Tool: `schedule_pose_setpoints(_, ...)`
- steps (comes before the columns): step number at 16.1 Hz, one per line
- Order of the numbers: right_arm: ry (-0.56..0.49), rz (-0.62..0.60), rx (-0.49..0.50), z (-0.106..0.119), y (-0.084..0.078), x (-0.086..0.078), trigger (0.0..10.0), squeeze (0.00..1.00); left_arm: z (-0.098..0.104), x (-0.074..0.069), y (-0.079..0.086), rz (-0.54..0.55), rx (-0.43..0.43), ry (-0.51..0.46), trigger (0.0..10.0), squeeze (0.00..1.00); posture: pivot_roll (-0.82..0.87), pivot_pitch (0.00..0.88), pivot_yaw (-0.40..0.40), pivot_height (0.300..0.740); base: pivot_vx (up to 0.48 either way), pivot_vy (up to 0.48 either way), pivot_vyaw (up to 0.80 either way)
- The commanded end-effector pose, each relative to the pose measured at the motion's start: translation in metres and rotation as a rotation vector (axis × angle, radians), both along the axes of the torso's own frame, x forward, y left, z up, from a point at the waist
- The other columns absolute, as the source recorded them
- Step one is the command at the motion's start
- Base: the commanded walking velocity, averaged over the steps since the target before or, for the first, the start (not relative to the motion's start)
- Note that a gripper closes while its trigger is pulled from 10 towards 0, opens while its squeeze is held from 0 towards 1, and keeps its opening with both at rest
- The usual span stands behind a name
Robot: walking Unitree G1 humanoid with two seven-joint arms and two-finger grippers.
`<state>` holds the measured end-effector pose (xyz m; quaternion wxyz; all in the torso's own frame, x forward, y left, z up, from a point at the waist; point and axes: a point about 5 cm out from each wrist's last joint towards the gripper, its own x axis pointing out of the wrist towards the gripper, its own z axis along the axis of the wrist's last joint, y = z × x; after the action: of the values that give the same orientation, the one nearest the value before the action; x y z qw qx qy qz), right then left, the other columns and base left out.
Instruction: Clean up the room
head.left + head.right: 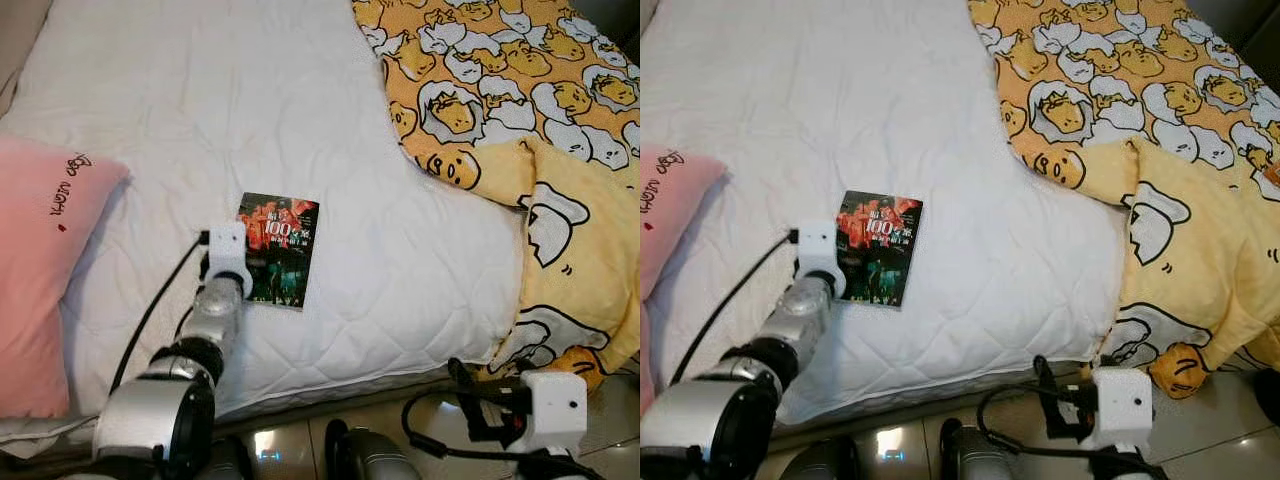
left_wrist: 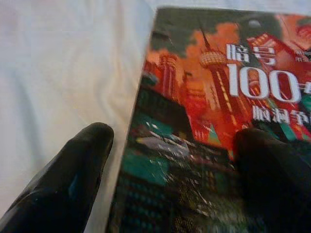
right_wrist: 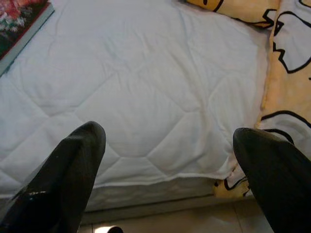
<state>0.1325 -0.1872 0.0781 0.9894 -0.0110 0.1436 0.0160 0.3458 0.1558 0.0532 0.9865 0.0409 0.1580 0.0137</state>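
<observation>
Left pincer (image 2: pixel 170 145) spread wide, straddling the book's (image 1: pixel 280 248) edge.

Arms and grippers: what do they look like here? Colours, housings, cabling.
Left arm: silver metal segments with black joints, a white boxy wrist housing, and a black cable looping alongside. Right arm: same white box with a small dark hole, and black cables. Both sets of jaws are long, glossy black fingers with rounded tips.

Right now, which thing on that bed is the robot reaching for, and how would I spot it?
Look at the white quilted mattress, between the pink pillow and the yellow cartoon blanket. Near its front edge lies a book, flat, with the open left gripper straddling its edge. It is the only dark thing there: a red and teal city cover with "100".
</observation>
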Motion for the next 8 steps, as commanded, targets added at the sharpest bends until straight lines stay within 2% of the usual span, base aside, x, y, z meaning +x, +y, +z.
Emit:
schedule_pose_setpoints(1,0.055,-0.001,-0.019,-0.008,-0.005,-0.004,10.0,0.0,-0.017,-0.011,-0.003,-0.028,0.013,0.074,10.0,0.0,-0.22,0.208,-0.109,0.74,0.0,0.0,0.0)
schedule_pose_setpoints(3,0.06,-0.002,-0.025,-0.008,-0.008,-0.005,10.0,0.0,-0.027,-0.018,-0.005,-0.039,-0.008,0.134,10.0,0.0,-0.23,0.202,-0.11,0.74,0.0,0.0,0.0)
schedule_pose_setpoints(5,0.065,-0.005,-0.029,-0.01,-0.009,-0.003,10.0,0.0,-0.038,-0.025,-0.013,-0.065,-0.104,0.224,10.0,0.0,-0.23,0.194,-0.108,0.74,0.0,0.0,0.0)
schedule_pose_setpoints(7,0.068,-0.006,-0.026,-0.011,-0.009,-0.001,10.0,0.0,-0.051,-0.036,-0.02,-0.088,-0.163,0.341,10.0,0.0,-0.23,0.189,-0.104,0.74,0.0,0.0,0.0)
schedule_pose_setpoints(8,0.069,-0.005,-0.026,-0.012,-0.009,0.0,10.0,0.0,-0.052,-0.037,-0.017,-0.052,-0.197,0.358,10.0,0.0,-0.23,0.187,-0.101,0.74,0.0,0.0,0.0)
